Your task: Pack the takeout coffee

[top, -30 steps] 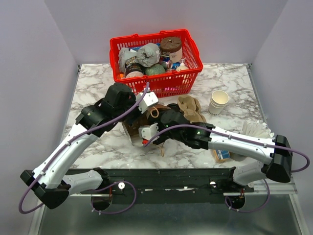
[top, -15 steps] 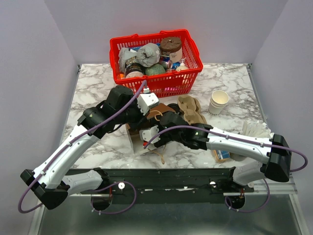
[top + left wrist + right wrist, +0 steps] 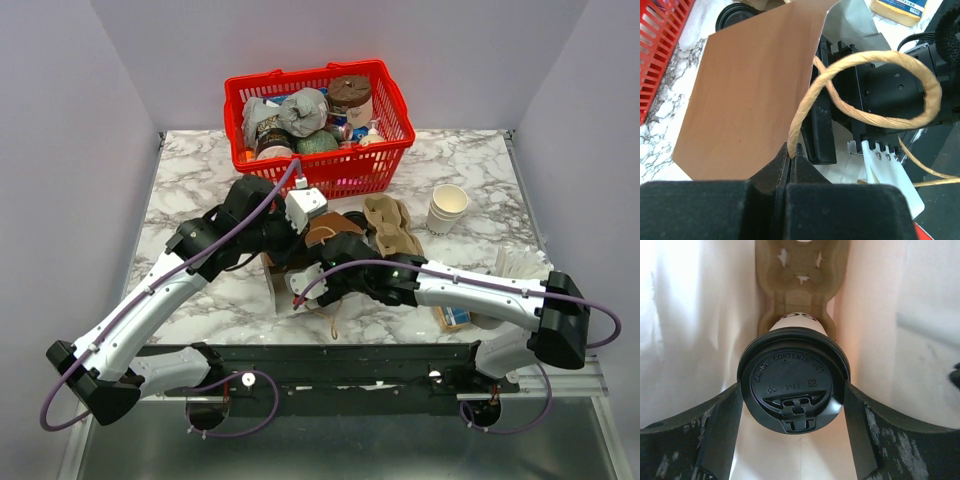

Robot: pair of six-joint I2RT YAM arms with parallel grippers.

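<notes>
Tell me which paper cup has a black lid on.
The takeout coffee, between the fingers of the right gripper inside the bag, wears a black dome lid; the stack of cups at the table's right is lidless.

The top external camera sits above and behind the arm bases, looking down and forward over the whole marble table (image 3: 190,175) to the red basket (image 3: 350,170) at its far edge. The left wrist camera looks past the left gripper (image 3: 791,150), very close to the paper bag (image 3: 750,90) and its twine handle (image 3: 875,54). The right wrist camera looks into that bag, close on the takeout coffee (image 3: 792,385) between the right gripper (image 3: 792,412) fingers. All three views share the bag at mid-table.
</notes>
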